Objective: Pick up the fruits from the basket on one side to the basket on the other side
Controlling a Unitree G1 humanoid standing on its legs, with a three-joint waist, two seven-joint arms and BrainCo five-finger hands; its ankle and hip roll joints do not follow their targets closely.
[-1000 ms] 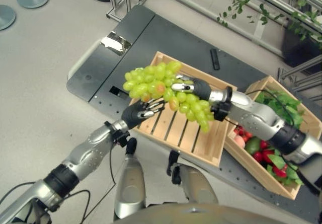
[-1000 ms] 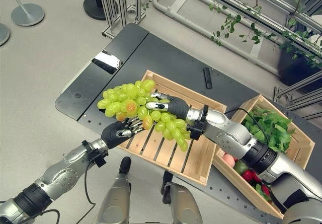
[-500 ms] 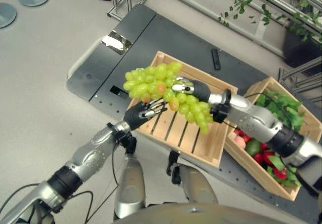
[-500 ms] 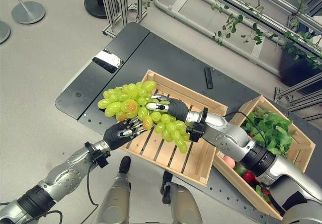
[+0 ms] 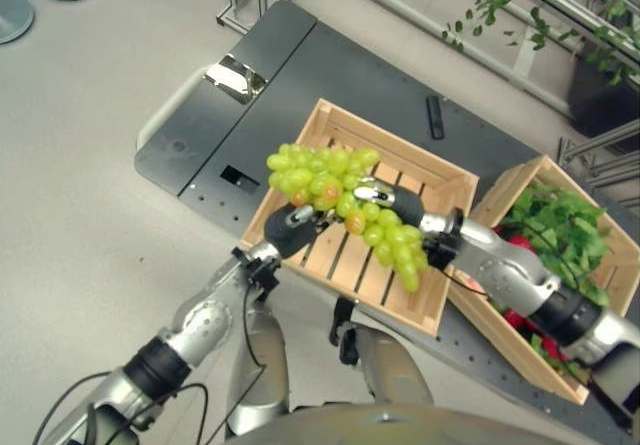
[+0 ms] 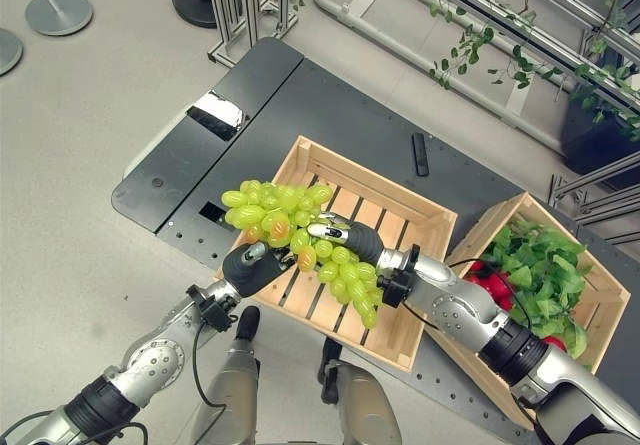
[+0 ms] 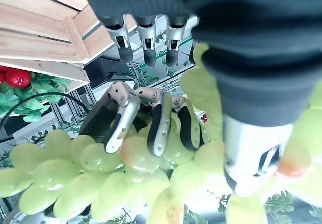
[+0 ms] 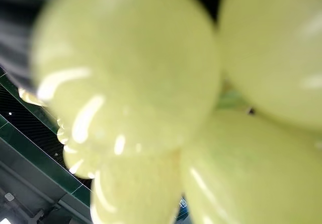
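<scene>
While both arms are reaching over a slatted wooden crate [image 6: 395, 227], the bunch of green grapes [image 6: 300, 230] is hanging in the air above the crate's middle and left rim, caught between the two hands. The right hand [image 6: 352, 240] is curling its fingers round the middle of the bunch, as the left wrist view is showing, with grapes bulging out on either side of them. The left hand [image 6: 250, 266] is sitting just under the bunch's left end; its fingers [image 7: 146, 35] are lying fairly straight beside the fruit, and its thumb is pressing against the grapes without closing round them. Part of the bunch is trailing down past the right wrist, over the crate's slats.

Nothing is lying inside this crate: its bare slatted floor is showing through on the far and right sides. A second wooden crate [image 6: 520, 210] is standing close beside it to the right, and it is holding a heap of green leaves [image 6: 545, 260] with red fruits [image 6: 490, 285] at the near edge. Both crates are resting on a dark grey table [image 6: 330, 100], where a small black bar-shaped object [image 6: 420, 154] is lying just beyond the first crate's far rim
</scene>
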